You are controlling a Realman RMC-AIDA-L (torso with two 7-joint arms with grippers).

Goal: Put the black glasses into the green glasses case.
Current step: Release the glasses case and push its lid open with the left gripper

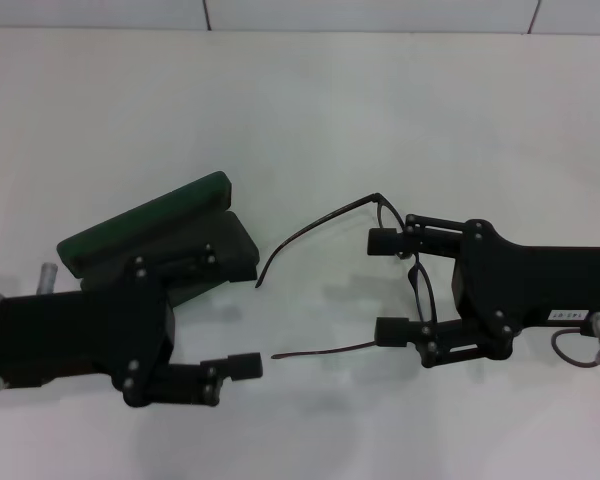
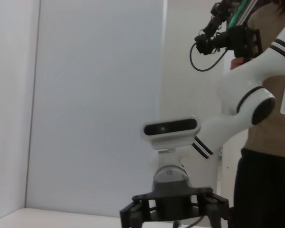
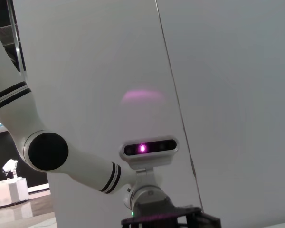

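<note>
The green glasses case (image 1: 170, 225) lies open on the white table, left of centre, with its lid raised toward the far side. My left gripper (image 1: 230, 310) is open at the case's near side, one finger over the case's base and the other above the table. The black glasses (image 1: 420, 285) lie unfolded right of centre, temple arms pointing toward the case. My right gripper (image 1: 386, 285) is open, its fingers overlapping the glasses' front in the head view. I cannot tell whether they touch the frame.
The white table (image 1: 310, 110) runs back to a pale wall. The left wrist view shows my right arm's gripper (image 2: 175, 211) with its camera, and a person (image 2: 270, 118) standing behind. The right wrist view shows my left arm's wrist camera (image 3: 149, 148).
</note>
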